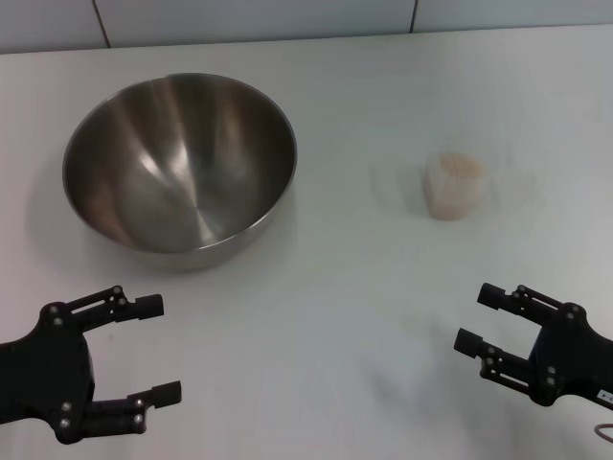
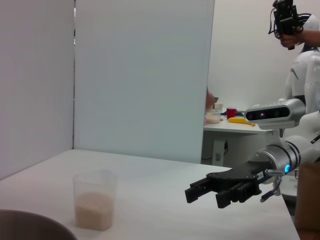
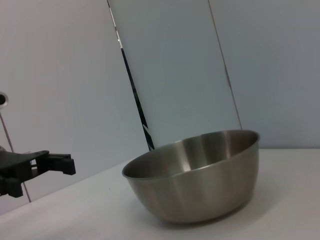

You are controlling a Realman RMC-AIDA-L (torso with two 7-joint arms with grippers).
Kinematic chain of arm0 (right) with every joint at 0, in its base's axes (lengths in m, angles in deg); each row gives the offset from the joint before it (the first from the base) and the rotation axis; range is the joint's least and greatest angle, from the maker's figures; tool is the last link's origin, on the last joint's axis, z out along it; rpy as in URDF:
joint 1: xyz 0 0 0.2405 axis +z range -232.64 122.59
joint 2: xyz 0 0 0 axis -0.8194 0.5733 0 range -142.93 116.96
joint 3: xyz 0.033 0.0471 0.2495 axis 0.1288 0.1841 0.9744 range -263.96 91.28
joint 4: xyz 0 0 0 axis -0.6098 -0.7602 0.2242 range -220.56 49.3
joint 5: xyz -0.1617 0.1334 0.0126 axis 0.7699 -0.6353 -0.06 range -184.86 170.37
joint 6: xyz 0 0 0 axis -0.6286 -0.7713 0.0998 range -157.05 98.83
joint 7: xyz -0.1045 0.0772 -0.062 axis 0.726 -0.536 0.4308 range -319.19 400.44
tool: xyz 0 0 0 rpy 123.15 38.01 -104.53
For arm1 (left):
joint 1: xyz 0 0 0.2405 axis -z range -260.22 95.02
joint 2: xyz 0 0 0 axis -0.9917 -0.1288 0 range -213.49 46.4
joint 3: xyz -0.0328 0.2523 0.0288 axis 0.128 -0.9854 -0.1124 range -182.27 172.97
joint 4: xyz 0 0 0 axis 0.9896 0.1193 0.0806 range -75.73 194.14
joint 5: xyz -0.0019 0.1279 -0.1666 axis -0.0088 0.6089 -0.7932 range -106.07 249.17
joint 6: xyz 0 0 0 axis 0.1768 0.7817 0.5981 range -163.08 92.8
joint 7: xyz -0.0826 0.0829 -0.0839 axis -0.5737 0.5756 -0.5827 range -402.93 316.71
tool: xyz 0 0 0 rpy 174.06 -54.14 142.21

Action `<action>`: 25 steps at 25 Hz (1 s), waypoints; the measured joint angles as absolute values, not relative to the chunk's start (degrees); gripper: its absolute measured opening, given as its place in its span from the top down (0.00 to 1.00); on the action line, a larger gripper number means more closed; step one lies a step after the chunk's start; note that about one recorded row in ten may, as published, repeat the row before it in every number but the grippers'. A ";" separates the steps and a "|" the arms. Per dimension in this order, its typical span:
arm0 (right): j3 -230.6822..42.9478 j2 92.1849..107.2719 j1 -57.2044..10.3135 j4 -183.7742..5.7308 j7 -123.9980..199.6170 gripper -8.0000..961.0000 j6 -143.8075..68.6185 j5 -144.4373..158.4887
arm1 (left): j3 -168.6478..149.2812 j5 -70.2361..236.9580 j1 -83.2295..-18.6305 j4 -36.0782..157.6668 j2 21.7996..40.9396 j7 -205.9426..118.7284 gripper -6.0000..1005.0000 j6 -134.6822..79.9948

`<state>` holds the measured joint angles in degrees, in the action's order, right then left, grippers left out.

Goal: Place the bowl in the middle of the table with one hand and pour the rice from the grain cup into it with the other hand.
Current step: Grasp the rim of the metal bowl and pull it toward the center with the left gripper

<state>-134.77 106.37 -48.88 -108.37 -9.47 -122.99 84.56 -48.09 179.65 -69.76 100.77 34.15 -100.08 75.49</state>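
- Left gripper (image 1: 158,350): one, near left corner of the table (image 1: 335,316), fingers spread wide and holding nothing. Its arm is cut off at the frame edge in the head view.
- Bowl (image 1: 179,161): one, standing upright on the left half of the table, beyond the left gripper and well apart from it. Interior bare and shiny; no grains seen inside. In the left wrist view only a sliver of its rim (image 2: 30,220) shows, cut off at the corner.
- Grain cup (image 1: 455,186): one, upright on the right half of the table, well apart from the bowl. Its clear wall is hard to make out from the head view; the left wrist view shows it plainly (image 2: 94,199).
- Rice (image 2: 94,210): one pale mass filling roughly the lower part of the cup.
- Right gripper (image 1: 484,321): one, near right, nearer than the cup and apart from it, fingers moderately parted and holding nothing. Its arm is cut off at the frame edge.
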 joint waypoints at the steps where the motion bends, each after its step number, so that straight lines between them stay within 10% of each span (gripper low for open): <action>1: -134.77 106.37 -48.85 -108.35 -9.47 0.26 -122.90 84.58 | -48.08 179.65 -69.73 100.77 34.14 -100.06 0.16 75.48; 25: -134.77 106.59 -45.64 -107.04 -9.56 0.26 -122.80 84.52 | -30.65 169.65 -62.71 96.82 34.72 -114.18 0.18 65.07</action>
